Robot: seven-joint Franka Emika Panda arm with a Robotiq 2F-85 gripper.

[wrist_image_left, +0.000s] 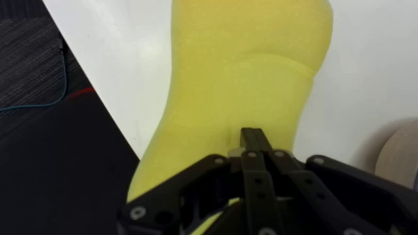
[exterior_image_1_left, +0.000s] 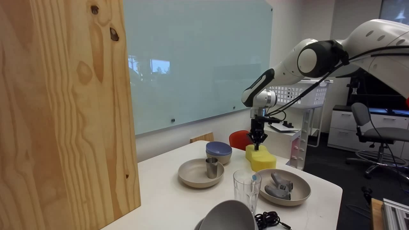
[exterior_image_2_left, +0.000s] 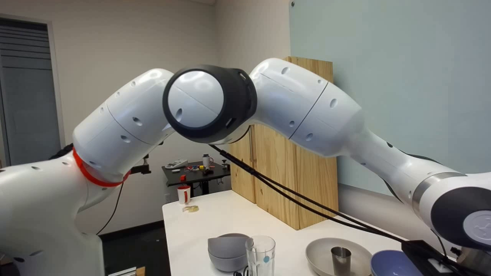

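White tabletop (exterior_image_1_left: 156, 195) carries a yellow sponge (wrist_image_left: 241, 81); the gripper (wrist_image_left: 253, 130), jaws closed together, points down at the sponge's top.

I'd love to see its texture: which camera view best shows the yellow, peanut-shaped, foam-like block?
The wrist view: the yellow, peanut-shaped block fills much of it, close up, though cropped and partly behind the black gripper. In an exterior view the block looks small, its outline nearly whole; no further view shows it.
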